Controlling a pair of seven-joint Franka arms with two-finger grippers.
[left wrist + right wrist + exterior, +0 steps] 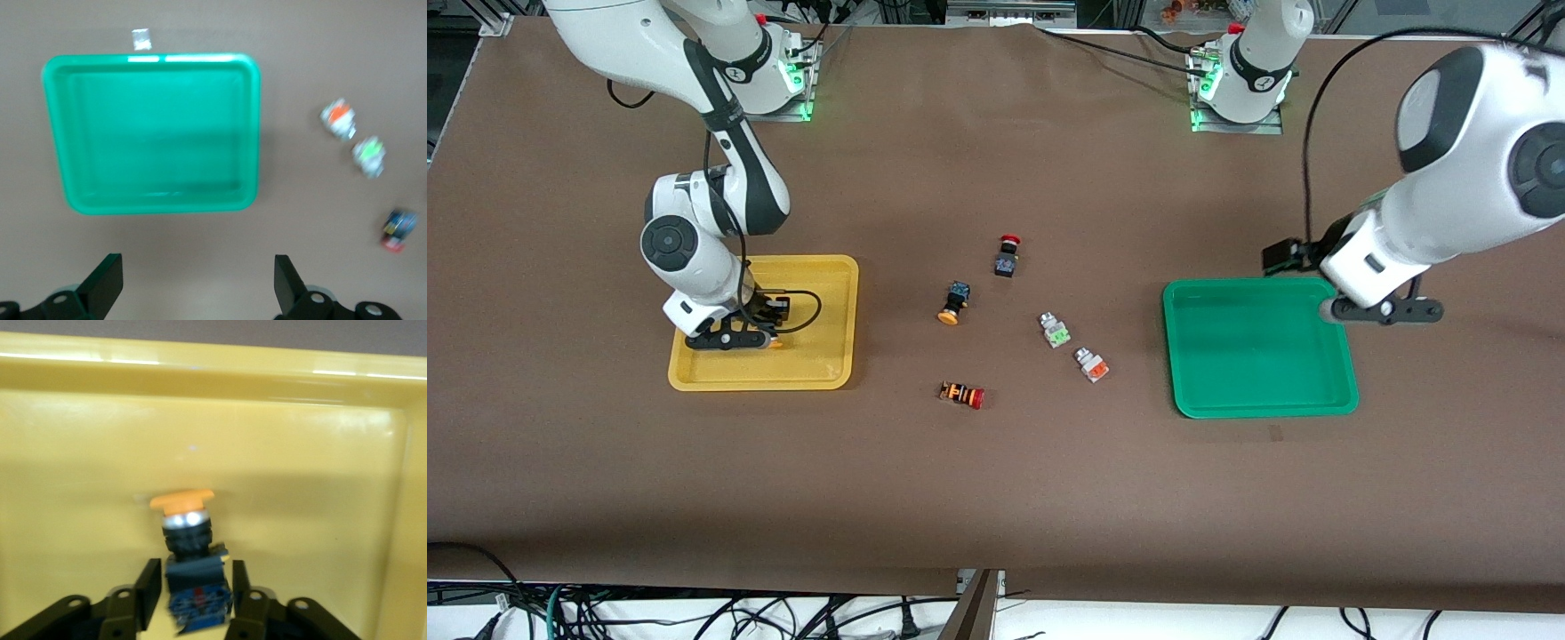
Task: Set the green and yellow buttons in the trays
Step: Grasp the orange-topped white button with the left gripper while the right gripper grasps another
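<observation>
The right claw [197, 597] sits low inside the yellow tray [827, 302], its fingers [149, 587] standing a little apart on either side of a black-bodied button with a yellow-orange cap [187, 540]; whether they pinch it or have let go I cannot tell. The left claw [197, 283] hangs spread wide, with nothing between its fingers, over the bare desk [996, 498] just past the green tray [1258, 356] at the left arm's end. Between the two trays lie the loose buttons: a second yellow-capped button [953, 304] on its side, a grey button with a green face [1056, 330] and, just nearer the front camera, a grey button with an orange face [1091, 364]. A black button with a red cap [1008, 255] lies farthest from the camera, and an orange-striped button with a red cap [962, 395] nearest to it. The desk is covered in plain matte brown sheeting; a small pale scrap [141, 39] lies by the green tray's rim. Cables [694, 613] trail under the desk's near edge, and green lights glow at both arm bases
</observation>
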